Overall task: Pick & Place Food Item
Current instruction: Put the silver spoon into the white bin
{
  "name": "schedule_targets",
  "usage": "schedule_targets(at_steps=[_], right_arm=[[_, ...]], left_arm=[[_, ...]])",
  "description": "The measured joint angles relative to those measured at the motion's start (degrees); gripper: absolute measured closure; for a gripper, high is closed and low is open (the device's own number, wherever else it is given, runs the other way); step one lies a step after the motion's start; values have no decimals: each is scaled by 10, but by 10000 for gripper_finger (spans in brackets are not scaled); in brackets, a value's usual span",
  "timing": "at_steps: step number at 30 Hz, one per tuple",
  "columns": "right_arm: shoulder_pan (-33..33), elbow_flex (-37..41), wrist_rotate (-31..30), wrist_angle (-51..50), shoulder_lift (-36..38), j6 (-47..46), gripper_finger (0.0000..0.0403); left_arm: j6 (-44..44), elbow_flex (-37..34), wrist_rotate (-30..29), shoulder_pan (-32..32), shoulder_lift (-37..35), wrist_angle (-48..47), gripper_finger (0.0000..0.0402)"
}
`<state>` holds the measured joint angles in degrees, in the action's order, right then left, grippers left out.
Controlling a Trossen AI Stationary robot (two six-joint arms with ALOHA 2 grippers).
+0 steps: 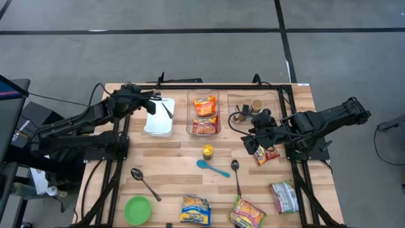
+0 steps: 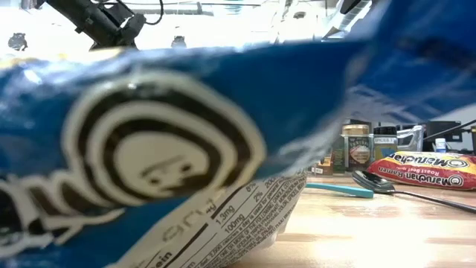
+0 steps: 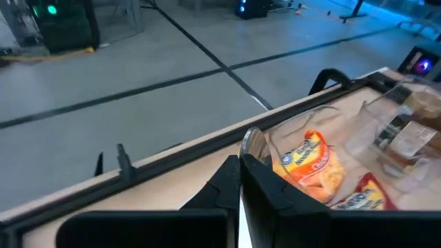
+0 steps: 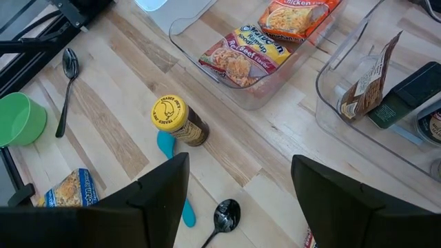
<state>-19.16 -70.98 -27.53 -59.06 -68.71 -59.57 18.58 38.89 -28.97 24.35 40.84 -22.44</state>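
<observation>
Two crinkly noodle packets (image 1: pixel 205 116) fill a clear plastic bin (image 1: pixel 189 128); left gripper (image 1: pixel 155 103) clamps a metal spoon (image 1: pixel 167 109); right gripper (image 1: pixel 252 140) gapes empty.

A blurred blue packet (image 2: pixel 149 149) fills the low view, hiding most of the table.

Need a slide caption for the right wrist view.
Open right gripper above a yellow-lidded jar, blue spoon and ramen-filled clear bin.

A red and yellow ramen packet (image 1: pixel 266 154) lies flat on the wooden table (image 1: pixel 171 177), just right of the spice jar (image 1: pixel 207 151). Two more ramen packets (image 1: pixel 204 116) lie flat inside a clear bin (image 1: pixel 190 130) just behind that jar.
</observation>
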Motion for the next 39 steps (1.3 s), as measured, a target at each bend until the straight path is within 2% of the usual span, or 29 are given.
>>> schedule_targets(at_steps=[7,17,27,39], right_arm=[[0,0,-4,0,0,0,153],[1,0,-12,0,0,0,153],[1,0,-11,0,0,0,153],[1,0,-11,0,0,0,153]], left_arm=[[-27,0,-29,20,0,-63,401],[-52,0,-30,28,34,-159,400],[-152,0,-19,26,102,-161,399],[-173,1,11,26,122,-147,393]])
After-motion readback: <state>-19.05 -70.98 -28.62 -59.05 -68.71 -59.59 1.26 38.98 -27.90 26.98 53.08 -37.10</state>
